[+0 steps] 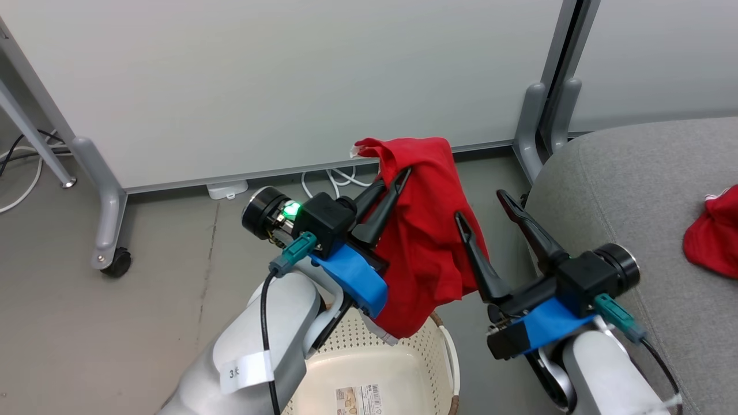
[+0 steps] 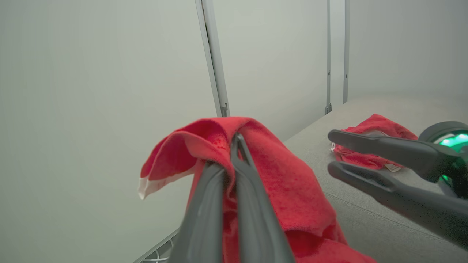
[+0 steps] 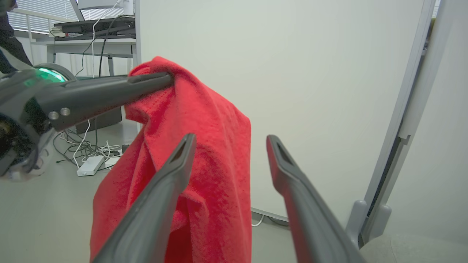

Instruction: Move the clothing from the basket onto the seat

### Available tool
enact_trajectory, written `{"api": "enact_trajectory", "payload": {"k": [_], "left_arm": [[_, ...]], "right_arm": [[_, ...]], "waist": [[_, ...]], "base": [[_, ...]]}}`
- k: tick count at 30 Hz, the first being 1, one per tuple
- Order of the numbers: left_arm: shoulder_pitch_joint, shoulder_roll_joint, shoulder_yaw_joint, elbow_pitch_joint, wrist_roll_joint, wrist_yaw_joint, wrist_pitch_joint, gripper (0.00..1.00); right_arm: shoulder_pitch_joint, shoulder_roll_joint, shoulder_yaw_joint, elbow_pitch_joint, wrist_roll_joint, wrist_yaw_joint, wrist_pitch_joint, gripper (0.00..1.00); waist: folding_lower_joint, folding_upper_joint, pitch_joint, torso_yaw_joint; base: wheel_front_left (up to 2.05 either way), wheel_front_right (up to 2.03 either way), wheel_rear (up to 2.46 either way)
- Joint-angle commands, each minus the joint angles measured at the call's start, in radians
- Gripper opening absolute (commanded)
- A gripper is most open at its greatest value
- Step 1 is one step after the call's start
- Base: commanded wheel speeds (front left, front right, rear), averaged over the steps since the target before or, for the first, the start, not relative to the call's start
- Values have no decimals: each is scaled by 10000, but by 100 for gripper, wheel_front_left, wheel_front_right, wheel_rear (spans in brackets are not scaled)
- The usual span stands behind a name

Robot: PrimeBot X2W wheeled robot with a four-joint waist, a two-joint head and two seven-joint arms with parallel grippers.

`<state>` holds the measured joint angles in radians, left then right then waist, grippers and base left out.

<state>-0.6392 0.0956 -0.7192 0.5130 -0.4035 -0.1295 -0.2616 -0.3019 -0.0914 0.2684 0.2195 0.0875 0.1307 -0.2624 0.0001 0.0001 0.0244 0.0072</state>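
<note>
My left gripper [image 1: 398,178] is shut on a red garment [image 1: 424,230] and holds it up above the cream basket [image 1: 403,351]. The cloth drapes down from the pinched fingers [image 2: 237,146], its lower end hanging at the basket's rim. My right gripper [image 1: 481,204] stands open just right of the hanging cloth, its left finger [image 3: 182,153] against the fabric [image 3: 212,153]. A second red garment [image 1: 715,230] lies on the grey seat [image 1: 622,190] at the right, also seen as the red garment [image 2: 369,146] on the seat [image 2: 365,204] in the left wrist view.
White partition panels on grey footed posts [image 1: 109,202] stand behind. A white power strip [image 1: 228,189] and cables [image 1: 340,176] lie on the floor by the panel. The basket's bottom shows a label sticker [image 1: 358,400]. A desk with cables [image 3: 87,40] stands far left.
</note>
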Motion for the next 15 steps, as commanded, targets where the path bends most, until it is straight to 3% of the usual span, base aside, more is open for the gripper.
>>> {"api": "enact_trajectory", "payload": {"k": [1, 15], "left_arm": [[-138, 2, -27, -39, 32, -11, -50, 0], [-378, -236, -932, -534, -32, -10, -51, 0]], "right_arm": [[-220, -64, 119, 89, -1, 1, -38, 100], [-1757, -78, 671, 2082, -409, 1, -38, 100]], "waist": [[-1, -1, 56, 39], [-1, -1, 366, 343]], "base": [[0, 0, 0], [0, 0, 0]]}}
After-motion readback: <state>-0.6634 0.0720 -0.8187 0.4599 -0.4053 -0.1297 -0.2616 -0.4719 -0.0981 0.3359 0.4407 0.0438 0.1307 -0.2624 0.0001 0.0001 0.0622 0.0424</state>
